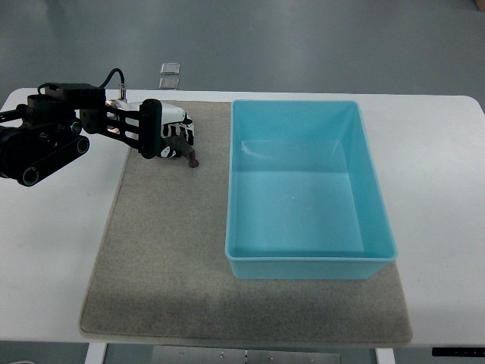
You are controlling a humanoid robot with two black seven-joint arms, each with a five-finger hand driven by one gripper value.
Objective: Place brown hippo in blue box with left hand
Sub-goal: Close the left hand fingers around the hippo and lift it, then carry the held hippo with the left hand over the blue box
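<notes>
Your robot's left hand [168, 139] sits in the upper left of the frame, its black arm [45, 140] reaching in from the left edge across the white tabletop [53, 250]. The white and black fingers [182, 136] are curled down over a small dark brown object at the mat's upper left corner, and only a brown stub pokes out below the fingertips. That stub appears to be the brown hippo [192, 159], gripped by the hand and touching or just above the grey mat [167, 258]; you cannot tell which from this steep angle. The blue box [307, 267] lies open-topped on the right part of the mat, just right of the hand, its near wall toward the bottom of the frame and its interior bare. Two small clear squares [170, 74] rest on the floor beyond the tabletop's far edge, near the top of the frame.
</notes>
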